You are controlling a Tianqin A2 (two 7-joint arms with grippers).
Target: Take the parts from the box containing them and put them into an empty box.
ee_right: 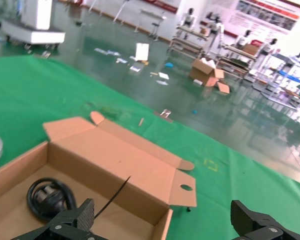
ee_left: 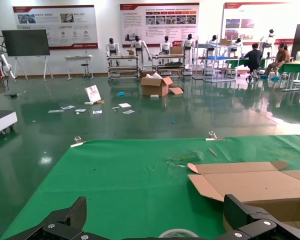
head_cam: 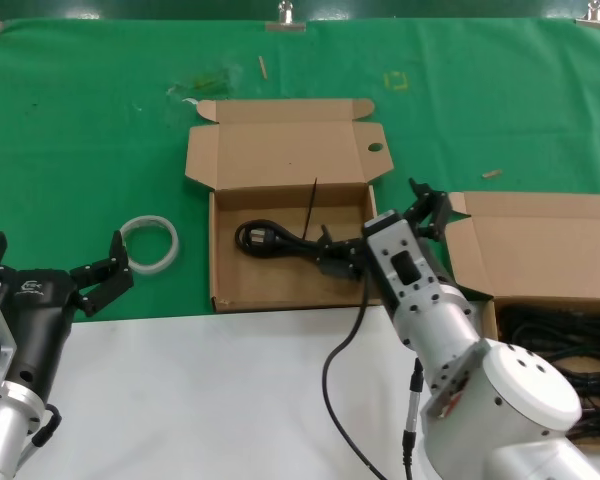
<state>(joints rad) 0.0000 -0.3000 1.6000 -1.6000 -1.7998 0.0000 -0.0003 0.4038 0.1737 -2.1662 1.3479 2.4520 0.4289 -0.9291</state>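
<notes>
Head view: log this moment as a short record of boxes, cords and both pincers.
holed box: centre, lid open, one cord inside
plain box: robot's right, open, more cords inside
right pincer: open, over holed box's right wall
left pincer: open, idle at left edge
ring: on green mat, left of holed box

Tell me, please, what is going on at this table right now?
The robot is moving black power cords between two cardboard boxes. Its right gripper hangs open over the right edge of the middle box, the one with a hole in its lid flap, where one cord already lies. The right box holds a pile of cords. The left gripper waits open at the table's left, near a white ring.
</notes>
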